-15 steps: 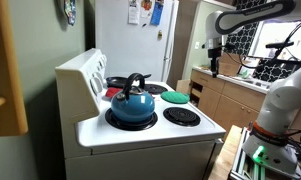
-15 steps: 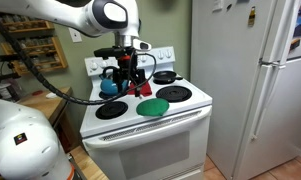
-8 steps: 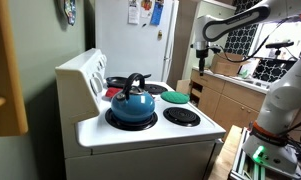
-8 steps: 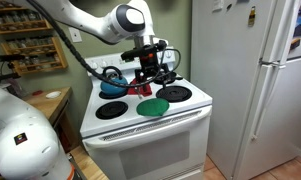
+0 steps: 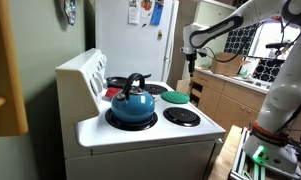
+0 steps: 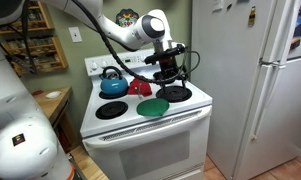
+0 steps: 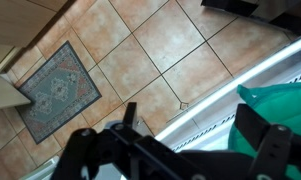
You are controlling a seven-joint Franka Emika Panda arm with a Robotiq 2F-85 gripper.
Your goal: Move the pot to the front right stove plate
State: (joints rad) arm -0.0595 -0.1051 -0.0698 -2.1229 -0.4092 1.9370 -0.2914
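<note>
Fingers point(image 7: 275, 150) spread wide, nothing in them, hanging above the stove point(image 6: 140, 125), off to one side of the one green pot point(image 6: 153, 107) holder. It sits at the front edge just beside the front right plate point(image 6: 176, 94), not yet on it. One blue kettle point(image 6: 113, 82) stands back left.

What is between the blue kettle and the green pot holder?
A small red thing sits between the kettle and the pot holder. Both exterior views show it.
</note>
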